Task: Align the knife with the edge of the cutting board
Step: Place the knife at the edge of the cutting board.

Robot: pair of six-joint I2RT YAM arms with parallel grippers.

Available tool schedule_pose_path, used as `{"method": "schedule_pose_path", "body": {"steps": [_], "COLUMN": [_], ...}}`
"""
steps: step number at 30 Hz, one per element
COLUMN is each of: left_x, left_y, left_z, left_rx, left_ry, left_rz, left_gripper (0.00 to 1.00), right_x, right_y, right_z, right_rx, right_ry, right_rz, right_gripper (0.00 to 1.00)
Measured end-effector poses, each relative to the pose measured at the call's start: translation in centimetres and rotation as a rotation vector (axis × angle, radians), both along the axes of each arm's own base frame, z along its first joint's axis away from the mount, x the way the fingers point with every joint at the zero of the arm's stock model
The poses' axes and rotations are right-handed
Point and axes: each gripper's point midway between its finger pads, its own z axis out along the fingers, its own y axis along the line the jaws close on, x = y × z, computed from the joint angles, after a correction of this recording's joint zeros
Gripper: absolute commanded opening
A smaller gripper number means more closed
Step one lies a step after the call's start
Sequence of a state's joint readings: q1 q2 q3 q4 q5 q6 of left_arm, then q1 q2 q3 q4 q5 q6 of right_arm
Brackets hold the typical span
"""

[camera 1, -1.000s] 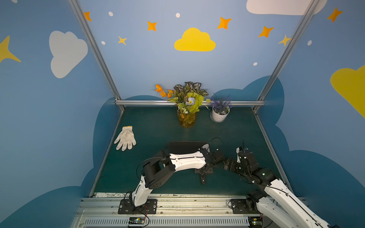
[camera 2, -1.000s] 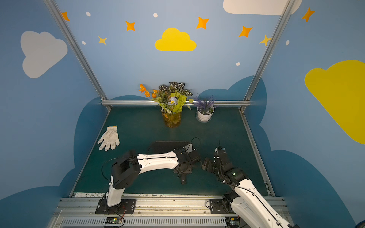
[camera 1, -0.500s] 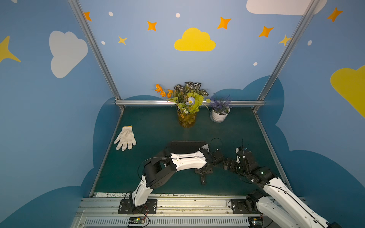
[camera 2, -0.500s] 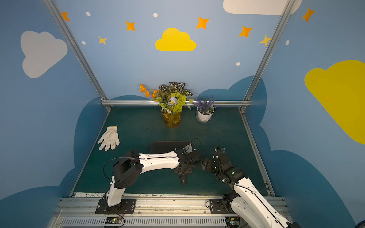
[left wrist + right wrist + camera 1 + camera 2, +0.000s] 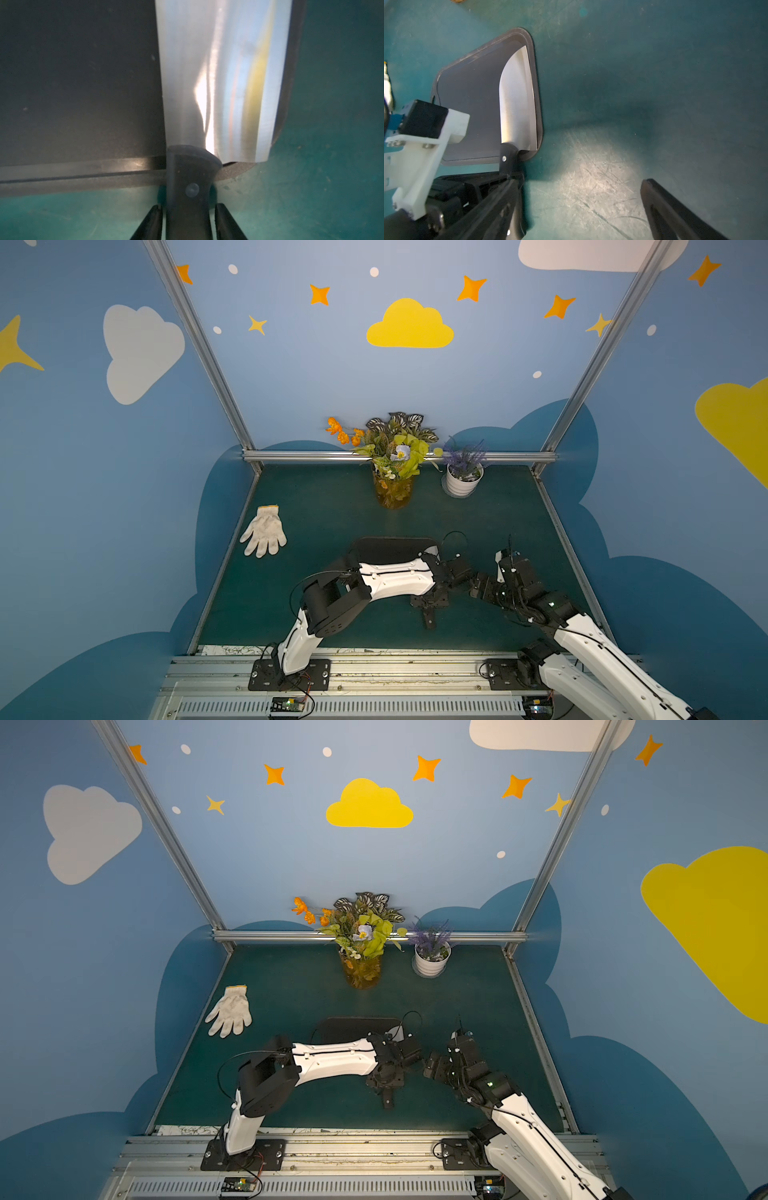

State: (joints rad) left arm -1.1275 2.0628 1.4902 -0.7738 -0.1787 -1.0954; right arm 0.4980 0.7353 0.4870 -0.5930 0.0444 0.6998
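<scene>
The knife's silver blade [image 5: 218, 83] lies flat on the black cutting board [image 5: 72, 83], its long side running close along the board's grooved rim. Its black handle [image 5: 189, 187] sticks out past the board's near edge over the green table. My left gripper [image 5: 189, 205] straddles that handle; its fingers [image 5: 152, 222] stand a little off it on both sides, so it is open. In both top views the handle [image 5: 429, 618] points toward the front rail below the left gripper [image 5: 430, 599]. The right gripper [image 5: 583, 187] is wide open over bare table just right of the board [image 5: 467, 93].
A white glove [image 5: 264, 531] lies at the left of the table. A vase of flowers [image 5: 392, 485] and a white pot [image 5: 462, 483] with a purple plant stand at the back. Metal rails border the table.
The left gripper's jaws have parted from the knife handle. Both arms are almost where they were; the right one has shifted slightly.
</scene>
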Motion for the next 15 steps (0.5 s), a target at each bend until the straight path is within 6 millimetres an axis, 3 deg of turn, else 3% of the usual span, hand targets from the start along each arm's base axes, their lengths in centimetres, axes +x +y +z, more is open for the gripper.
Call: {"method": "schedule_pose_path", "body": {"steps": [9, 15], "left_x": [0.3, 0.6], "left_y": [0.1, -0.1], "left_z": [0.5, 3.4], "left_rx": [-0.018, -0.086], "left_ry": [-0.009, -0.041], "left_rz": [-0.008, -0.036], "left_gripper": [0.76, 0.97], "right_x": [-0.1, -0.5], "right_y": [0.1, 0.6], "right_z": [-0.3, -0.8], "right_rx": [-0.004, -0.018], "right_ry": [0.012, 0.035], "right_rz": [0.005, 0.032], "right_gripper": [0.98, 0.98]}}
